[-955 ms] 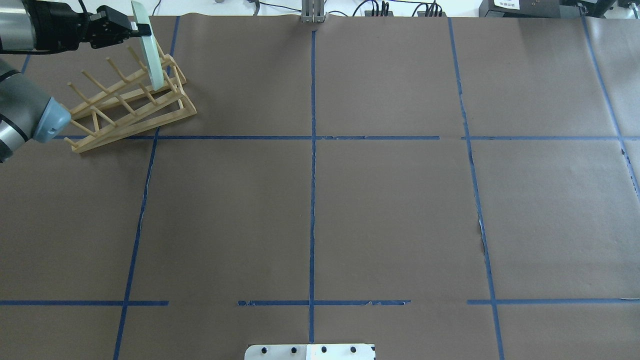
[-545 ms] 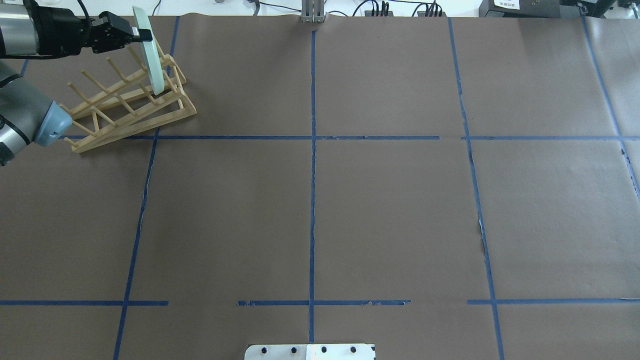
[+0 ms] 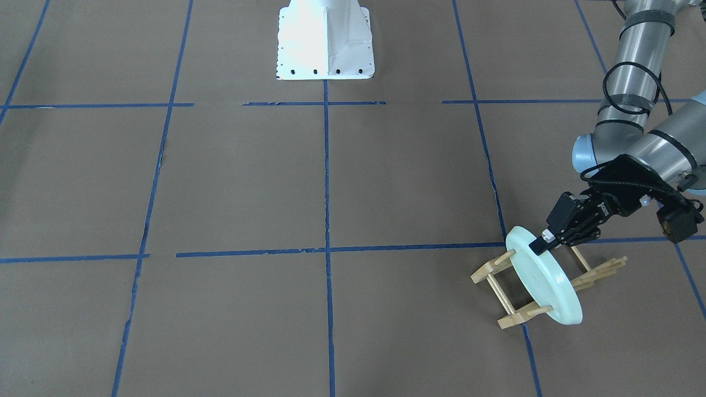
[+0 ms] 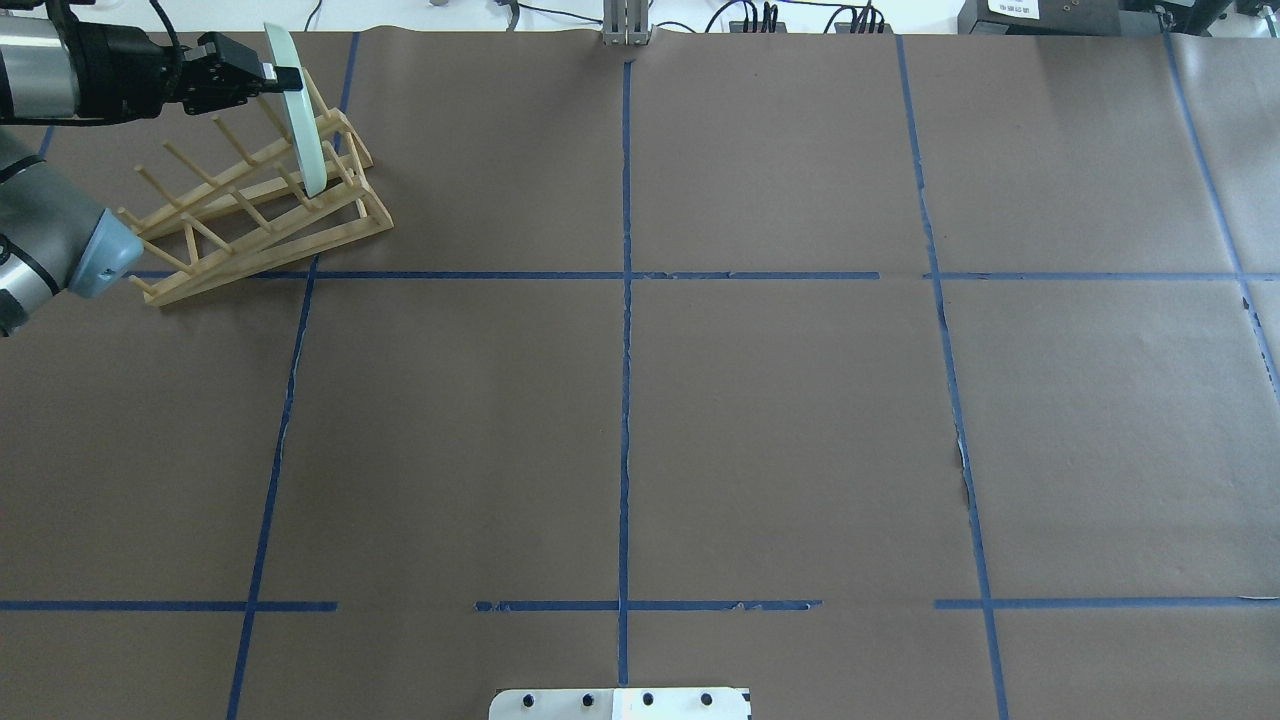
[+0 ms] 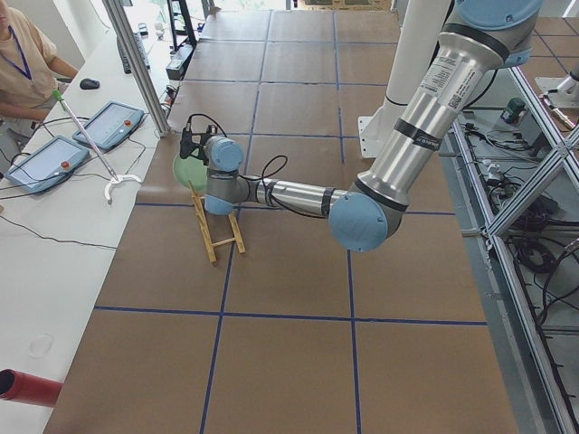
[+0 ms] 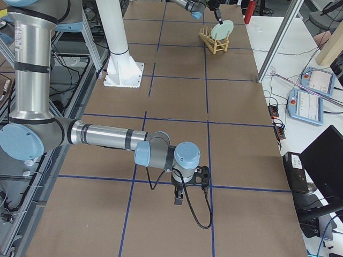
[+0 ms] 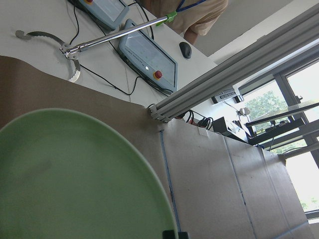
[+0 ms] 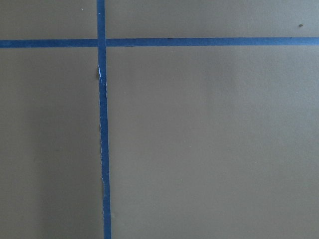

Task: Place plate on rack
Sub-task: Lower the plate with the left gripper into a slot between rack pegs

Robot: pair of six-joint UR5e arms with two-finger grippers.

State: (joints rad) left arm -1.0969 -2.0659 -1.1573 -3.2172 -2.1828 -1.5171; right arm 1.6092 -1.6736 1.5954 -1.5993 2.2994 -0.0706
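The pale mint-green plate (image 4: 300, 110) stands on edge between the pegs at the far end of the light-wood rack (image 4: 250, 215), at the table's far left corner. My left gripper (image 4: 283, 70) is shut on the plate's upper rim. In the front-facing view the plate (image 3: 543, 284) leans in the rack (image 3: 510, 317) with the left gripper (image 3: 540, 242) pinching its top edge. The plate fills the lower left of the left wrist view (image 7: 75, 179). My right gripper (image 6: 179, 199) hangs low over bare table on the other side, and I cannot tell whether it is open or shut.
The white robot base plate (image 4: 620, 703) sits at the near middle edge. Beyond the rack's table edge stand an aluminium post (image 5: 136, 63) and an operators' desk with tablets (image 5: 50, 163). Blue tape lines (image 4: 625, 300) cross the brown paper.
The plate has sunk a little lower between the rack's pegs, still held by my left gripper. The left elbow has drawn slightly back.
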